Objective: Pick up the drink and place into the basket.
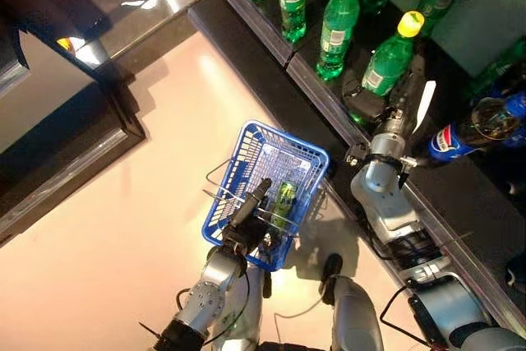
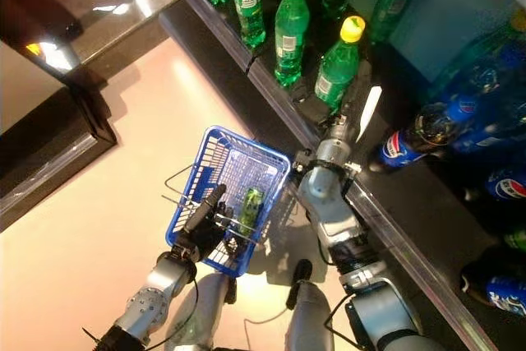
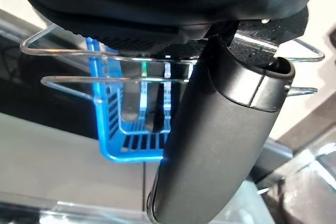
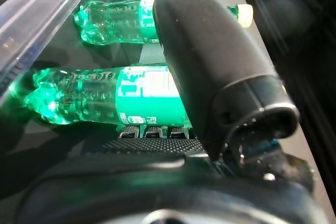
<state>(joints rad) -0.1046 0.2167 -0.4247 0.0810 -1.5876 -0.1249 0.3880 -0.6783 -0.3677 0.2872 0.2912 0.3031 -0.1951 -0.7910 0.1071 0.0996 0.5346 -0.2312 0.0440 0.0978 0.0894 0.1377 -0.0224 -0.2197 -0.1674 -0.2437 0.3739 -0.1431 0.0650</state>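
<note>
A green bottle with a yellow cap (image 1: pixel 386 67) stands on the dark shelf. My right hand (image 1: pixel 393 113) reaches up to its lower part. In the right wrist view the bottle (image 4: pixel 147 95) lies between the thumb (image 4: pixel 210 61) and the row of fingers, and the thumb stands straight, so the hand is open. My left hand (image 1: pixel 246 215) is shut on the thin wire handles (image 3: pixel 105 80) of the blue basket (image 1: pixel 279 131), which hangs in front of me, just left of the shelf. A green can (image 1: pixel 283 199) lies inside the basket.
More green bottles (image 1: pixel 339 18) stand in a row along the shelf. Dark cola bottles with blue labels (image 1: pixel 456 137) lie to the right of my right hand. The shelf's metal front edge (image 1: pixel 320 92) runs diagonally. A dark counter (image 1: pixel 74 145) stands at the left, across pale floor.
</note>
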